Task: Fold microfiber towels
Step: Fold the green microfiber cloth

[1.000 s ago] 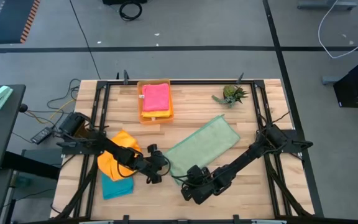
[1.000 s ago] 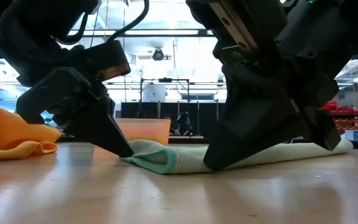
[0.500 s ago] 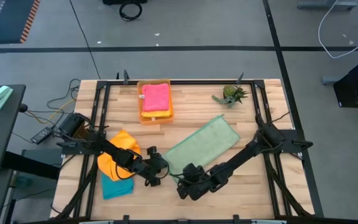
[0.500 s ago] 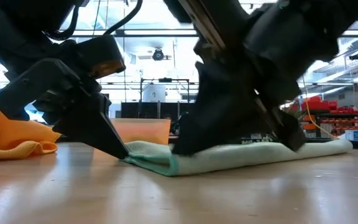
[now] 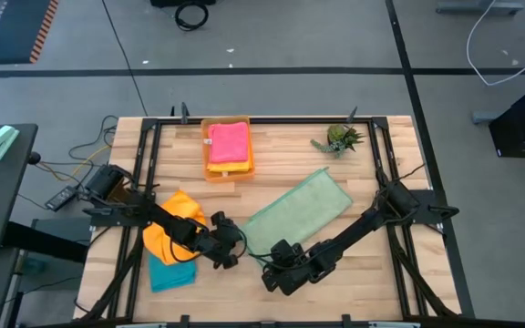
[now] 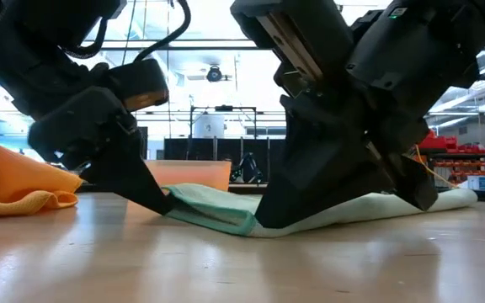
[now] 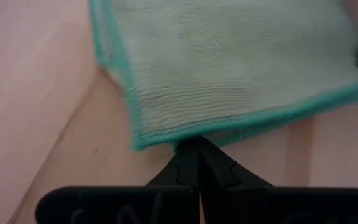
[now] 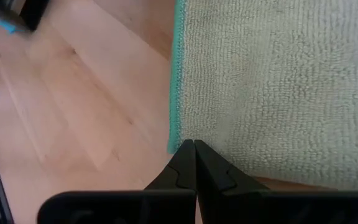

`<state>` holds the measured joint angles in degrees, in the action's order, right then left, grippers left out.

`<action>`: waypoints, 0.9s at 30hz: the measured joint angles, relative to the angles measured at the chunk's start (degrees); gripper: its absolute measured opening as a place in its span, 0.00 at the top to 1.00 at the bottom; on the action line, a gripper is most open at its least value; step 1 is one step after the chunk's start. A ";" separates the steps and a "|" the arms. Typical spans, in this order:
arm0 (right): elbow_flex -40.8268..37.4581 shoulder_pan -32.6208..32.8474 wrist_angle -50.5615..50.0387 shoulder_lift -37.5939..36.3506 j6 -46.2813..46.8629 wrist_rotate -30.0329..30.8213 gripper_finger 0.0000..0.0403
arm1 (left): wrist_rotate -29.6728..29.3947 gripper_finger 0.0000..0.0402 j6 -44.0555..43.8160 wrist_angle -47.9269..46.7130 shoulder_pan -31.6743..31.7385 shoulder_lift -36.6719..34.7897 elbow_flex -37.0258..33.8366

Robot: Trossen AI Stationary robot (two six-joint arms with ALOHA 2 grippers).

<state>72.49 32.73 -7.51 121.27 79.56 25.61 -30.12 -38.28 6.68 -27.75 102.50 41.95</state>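
A sage green microfiber towel [image 5: 297,212] with a teal hem lies spread slantwise on the wooden table. My left gripper [image 5: 237,242] and my right gripper [image 5: 266,266] are both shut on its near short edge, one at each end. In the low view the left gripper [image 6: 168,204] and the right gripper [image 6: 263,224] slant down, with the hem [image 6: 213,215] running between them. An orange towel [image 5: 173,230] lies crumpled over a teal towel [image 5: 169,272] at the near left. A pink towel [image 5: 229,141] rests in the orange tray [image 5: 210,170]. My left gripper pinches the teal hem [image 7: 190,133] of the green towel's near edge, close to its left corner [image 7: 137,143], between its two fingertips. It slants down from the table's left. That edge sits just above the table; the rest lies flat. My right gripper pinches the towel's near corner [image 8: 178,140] between its two fingertips, slanting down from the table's near right. The corner stays low at the table top, and the cloth beyond it lies flat.
A small spiky green plant [image 5: 340,138] stands at the far right of the table. The black frame rails [image 5: 383,173] run along the table's sides. Bare wood [image 5: 354,273] lies at the near right.
My left gripper has rolled a little about its own axis while staying at the towel's edge. The towel's near edge, which bulged in a small fold on the table between the grippers, now runs straighter from one gripper to the other.
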 joint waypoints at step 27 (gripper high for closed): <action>0.15 3.45 -0.88 -0.55 3.46 -11.72 1.00 | -4.36 0.99 -14.66 -7.79 -1.23 -10.24 -0.28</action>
<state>72.64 36.18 -8.39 120.73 83.02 13.89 -34.48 -52.94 -1.11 -28.97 92.26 41.67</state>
